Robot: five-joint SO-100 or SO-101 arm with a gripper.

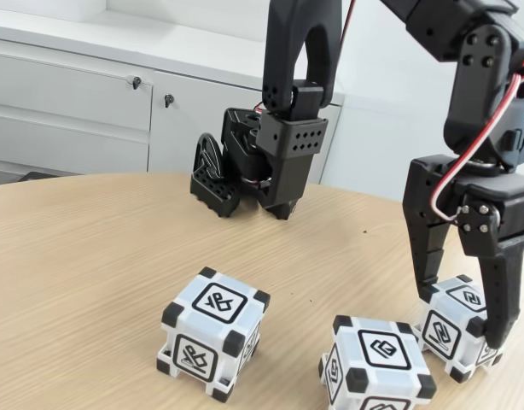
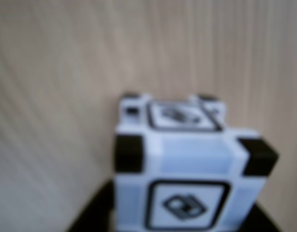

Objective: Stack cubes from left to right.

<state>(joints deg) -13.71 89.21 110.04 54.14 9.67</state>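
Three white cubes with black corners stand on the wooden table in the fixed view: a left cube (image 1: 212, 333), a middle cube (image 1: 377, 367) at the front edge, and a right cube (image 1: 454, 325). My gripper (image 1: 462, 320) comes down over the right cube, one finger (image 1: 427, 256) against its left side and the other against its right side. The jaws look shut on it, and the cube still rests on the table. The wrist view shows this cube (image 2: 187, 159) blurred and very close, with a black finger (image 2: 88, 220) on each side of it at the bottom edge.
Another black arm part (image 1: 262, 162) hangs over the far middle of the round table (image 1: 83, 256). White cabinets (image 1: 74, 102) stand behind the table. Open wood lies to the left of the cubes.
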